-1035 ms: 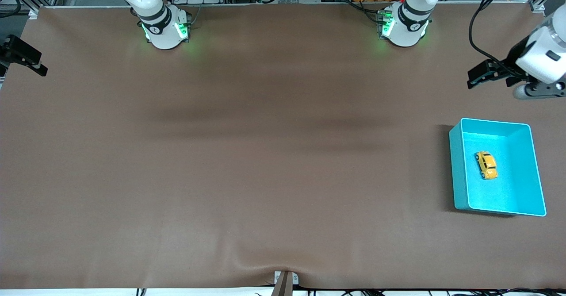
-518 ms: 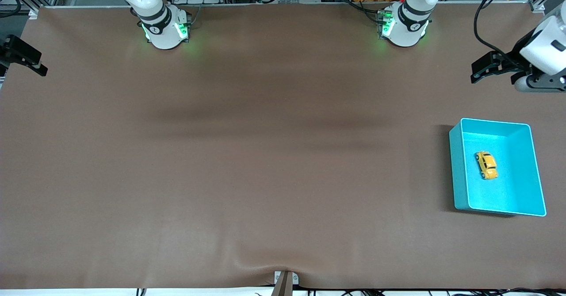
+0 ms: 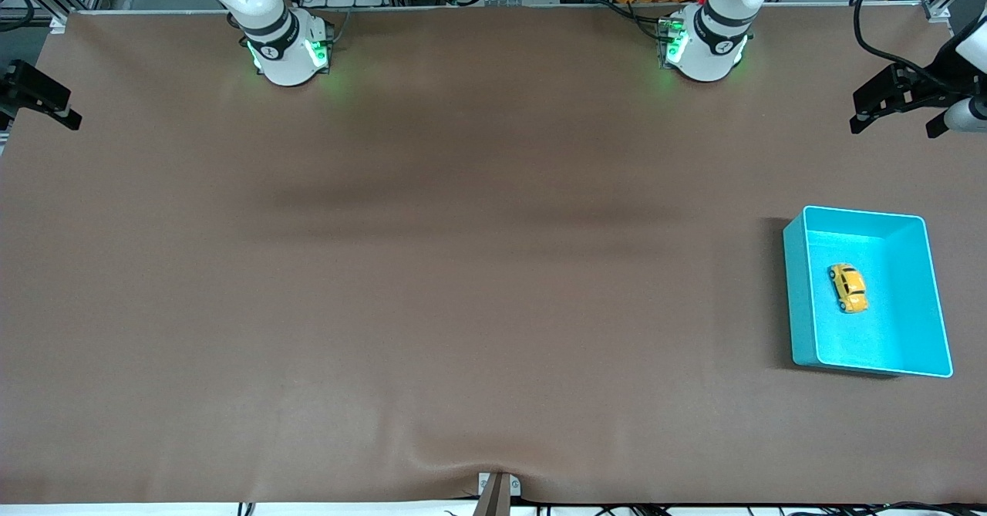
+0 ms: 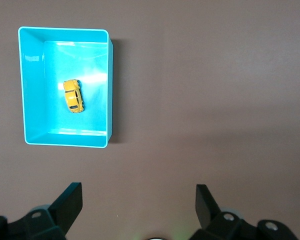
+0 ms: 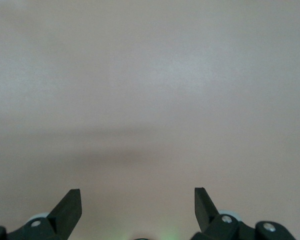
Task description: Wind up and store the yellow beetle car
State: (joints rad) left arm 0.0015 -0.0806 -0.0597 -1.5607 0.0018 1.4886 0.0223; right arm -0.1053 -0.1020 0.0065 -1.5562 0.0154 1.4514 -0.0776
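Observation:
The yellow beetle car (image 3: 848, 288) lies on the floor of the teal bin (image 3: 802, 300) toward the left arm's end of the table. In the left wrist view the yellow beetle car (image 4: 73, 96) sits mid-floor in the teal bin (image 4: 66, 140), upright on its wheels. My left gripper (image 3: 887, 103) hangs high over bare table by the edge at the left arm's end, apart from the bin. Seen from its own wrist, the left gripper (image 4: 138, 192) is open and empty. My right gripper (image 3: 37, 99) waits at the right arm's end; from its wrist view the right gripper (image 5: 137, 196) is open over bare table.
A brown mat (image 3: 463, 269) covers the table. The two arm bases (image 3: 287, 52) (image 3: 705, 45) stand along the robots' edge. A small metal bracket (image 3: 497, 489) sits at the table's edge nearest the front camera, where the mat wrinkles.
My left gripper has drawn away from the bin toward the table's edge at the left arm's end. The car, the bin and the right arm have not moved.

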